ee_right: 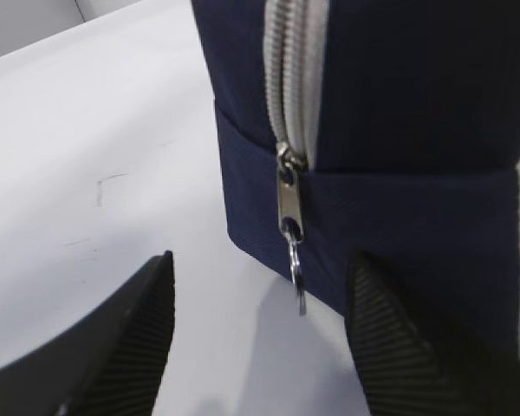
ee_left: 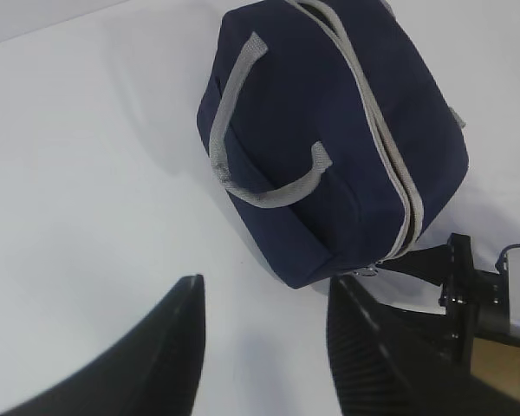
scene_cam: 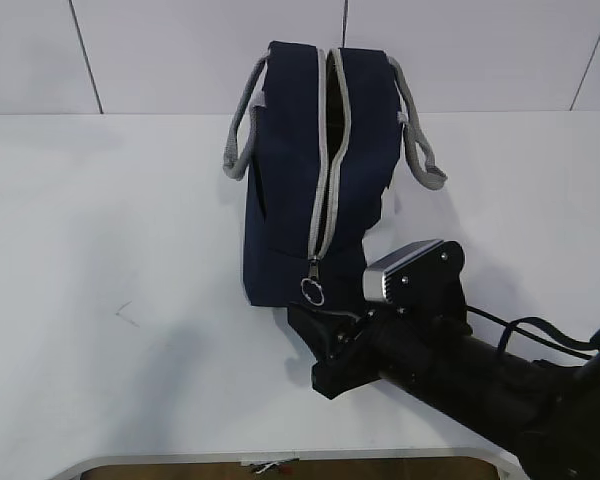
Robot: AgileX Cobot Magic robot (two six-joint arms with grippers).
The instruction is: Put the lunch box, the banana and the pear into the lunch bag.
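Observation:
The navy lunch bag (scene_cam: 310, 170) stands in the middle of the white table, its grey zipper gaping along the top. The zipper slider (ee_right: 288, 198) sits low on the bag's near end, with a metal ring (ee_right: 297, 279) hanging from it. My right gripper (ee_right: 260, 277) is open just in front of that end; the ring hangs between its fingers without touching them. In the exterior view the right gripper (scene_cam: 310, 325) is at the ring (scene_cam: 312, 291). My left gripper (ee_left: 264, 299) is open and empty above bare table beside the lunch bag (ee_left: 329, 147). The lunch box, banana and pear are out of view.
Grey rope handles (scene_cam: 238, 140) hang off both sides of the bag. The right arm (scene_cam: 460, 370) reaches in from the lower right and also shows in the left wrist view (ee_left: 472, 290). The table's front edge (scene_cam: 280, 458) lies close behind it. A wall backs the table.

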